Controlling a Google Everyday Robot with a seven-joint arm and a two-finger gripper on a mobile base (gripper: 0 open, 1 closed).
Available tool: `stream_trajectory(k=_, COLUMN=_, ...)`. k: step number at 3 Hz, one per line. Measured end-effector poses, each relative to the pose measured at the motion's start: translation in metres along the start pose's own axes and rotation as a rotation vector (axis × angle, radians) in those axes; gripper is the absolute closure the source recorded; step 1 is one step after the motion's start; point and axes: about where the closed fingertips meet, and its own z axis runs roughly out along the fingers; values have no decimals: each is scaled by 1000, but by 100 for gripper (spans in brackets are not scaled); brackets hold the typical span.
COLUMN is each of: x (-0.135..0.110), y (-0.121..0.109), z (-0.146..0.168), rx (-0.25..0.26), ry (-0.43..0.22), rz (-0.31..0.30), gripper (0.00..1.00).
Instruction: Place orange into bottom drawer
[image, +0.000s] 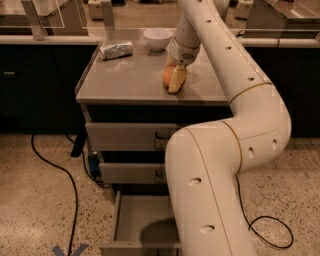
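Observation:
The orange (167, 76) rests on the grey cabinet top (130, 80), near its front right part. My gripper (173, 80) reaches down from the long white arm and is closing around the orange, with one beige finger (177, 80) against the fruit's right side; the other finger is hidden behind it. The bottom drawer (142, 222) is pulled out below, showing a plain grey floor partly covered by my arm and its shadow. The two upper drawers are closed.
A white bowl (157, 38) stands at the back of the cabinet top, and a silver foil packet (116, 49) lies at the back left. My arm's lower link (210, 190) stands in front of the drawers' right side. A black cable (60, 172) runs on the floor at left.

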Motion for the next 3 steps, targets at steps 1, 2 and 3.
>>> stream_trajectory(k=1, x=0, y=0, z=0, rx=0, ry=0, rz=0, gripper=89)
stream_trajectory(k=2, x=-10, y=-8, z=-1, rx=33, ry=-39, rz=-20, gripper=100)
stream_trajectory(k=3, x=-30, y=-6, z=-26, rx=68, ry=-109, rz=-74, gripper=100)
